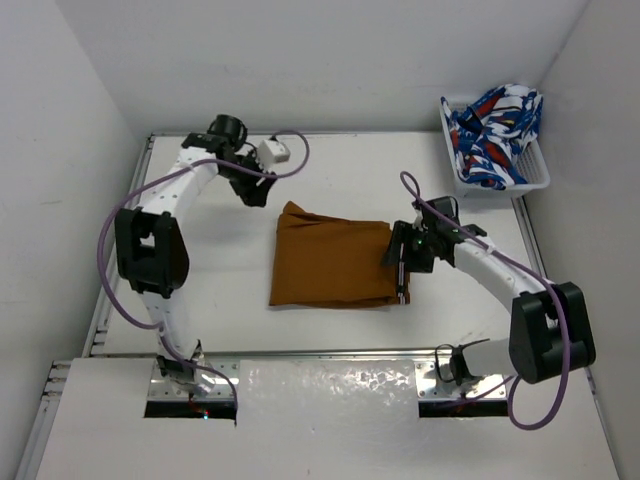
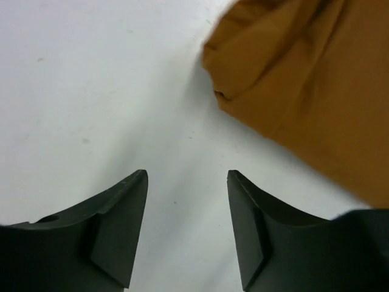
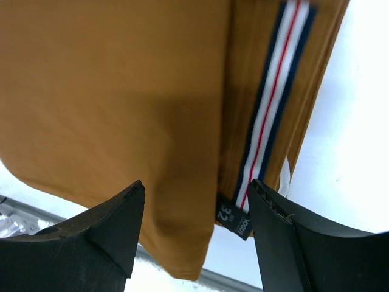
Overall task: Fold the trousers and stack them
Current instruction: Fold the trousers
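The mustard-brown trousers (image 1: 333, 258) lie folded into a rough rectangle in the middle of the white table. My right gripper (image 1: 398, 247) is open and empty, hovering over their right edge. In the right wrist view the trousers (image 3: 121, 91) fill the frame, with the blue-white-red striped inner waistband (image 3: 276, 91) and a black size label (image 3: 233, 218) between my open fingers (image 3: 115, 234). My left gripper (image 1: 252, 187) is open and empty, above bare table just beyond the trousers' far left corner. In the left wrist view that corner of the trousers (image 2: 304, 85) shows at upper right.
A white basket (image 1: 534, 180) stands at the back right corner, holding blue-white-red patterned clothes (image 1: 495, 125). White walls close in the table on three sides. A metal rail (image 1: 330, 353) runs along the near edge by the arm bases.
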### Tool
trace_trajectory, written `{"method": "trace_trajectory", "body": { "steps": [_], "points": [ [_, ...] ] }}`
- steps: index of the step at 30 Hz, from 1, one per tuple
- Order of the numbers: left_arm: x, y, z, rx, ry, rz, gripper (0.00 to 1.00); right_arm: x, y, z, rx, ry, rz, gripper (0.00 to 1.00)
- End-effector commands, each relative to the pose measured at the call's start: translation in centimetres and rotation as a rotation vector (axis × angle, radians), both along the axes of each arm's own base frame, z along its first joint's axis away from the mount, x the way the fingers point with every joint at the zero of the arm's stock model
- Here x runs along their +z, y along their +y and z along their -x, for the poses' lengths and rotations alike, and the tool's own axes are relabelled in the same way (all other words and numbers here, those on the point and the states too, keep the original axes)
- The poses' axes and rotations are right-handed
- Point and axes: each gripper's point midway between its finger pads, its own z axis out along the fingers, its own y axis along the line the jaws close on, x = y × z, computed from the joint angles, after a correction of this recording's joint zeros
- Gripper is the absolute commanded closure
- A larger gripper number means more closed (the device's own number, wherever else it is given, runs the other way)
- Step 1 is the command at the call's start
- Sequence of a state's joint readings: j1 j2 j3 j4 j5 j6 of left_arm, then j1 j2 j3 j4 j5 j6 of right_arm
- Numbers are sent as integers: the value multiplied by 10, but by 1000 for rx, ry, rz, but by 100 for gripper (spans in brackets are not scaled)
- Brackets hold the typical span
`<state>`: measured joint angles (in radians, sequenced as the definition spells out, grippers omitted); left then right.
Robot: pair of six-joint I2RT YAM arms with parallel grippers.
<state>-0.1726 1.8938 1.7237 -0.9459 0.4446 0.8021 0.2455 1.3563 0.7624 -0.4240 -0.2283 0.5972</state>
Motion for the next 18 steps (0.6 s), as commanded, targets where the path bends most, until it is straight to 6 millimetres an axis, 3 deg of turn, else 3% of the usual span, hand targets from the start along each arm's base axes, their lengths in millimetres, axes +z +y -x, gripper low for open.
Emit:
{"method": "trace_trajectory", "body": {
  "steps": [1,3,7,11,13,14,16,18],
  "points": [
    [-2,-22,-4,-249,-139,-85,43,0,11,-2,-10,2,-62,34],
    [-13,-20,-6,-322,-166,-111,38,-4,15,1,-1,16,-75,34],
    [-22,-39,-1,-436,-179,-51,33,-18,20,13,17,69,-96,33],
    [-54,-53,-4,-433,-150,-76,32,-29,23,21,21,105,-116,35],
    [-60,-56,-18,-359,-154,-73,32,-33,23,23,22,119,-119,43],
    [-73,-55,-21,-340,-125,-75,33,-34,24,24,26,122,-122,47],
    [-78,-55,-19,-331,-84,-55,37,-34,23,23,27,125,-113,63],
    [-89,-57,-16,-308,-50,-34,46,-33,19,22,27,119,-87,71]
  ]
}}
